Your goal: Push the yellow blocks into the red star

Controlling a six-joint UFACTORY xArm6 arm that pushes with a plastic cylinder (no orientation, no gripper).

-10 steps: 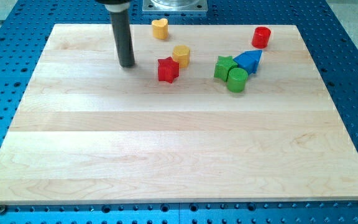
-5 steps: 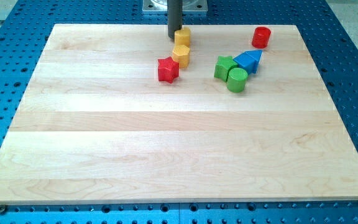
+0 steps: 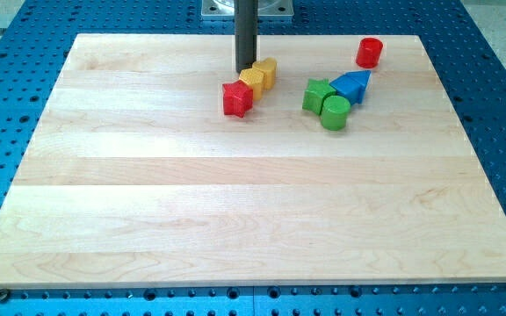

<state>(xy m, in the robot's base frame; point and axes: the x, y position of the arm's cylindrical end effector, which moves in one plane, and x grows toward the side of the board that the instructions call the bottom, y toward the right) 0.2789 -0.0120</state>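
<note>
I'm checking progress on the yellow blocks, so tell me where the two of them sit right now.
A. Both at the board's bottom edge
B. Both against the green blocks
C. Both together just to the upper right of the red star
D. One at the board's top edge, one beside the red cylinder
C: the two yellow blocks sit side by side against the red star's upper right, with my tip at their upper left.

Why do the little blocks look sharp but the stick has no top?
In the camera view, light is even and soft: the red star, yellow blocks and green cylinder look sharp with only faint shadows. The rod is cropped by the view's top edge; my tip sits just left of the yellow blocks.
</note>
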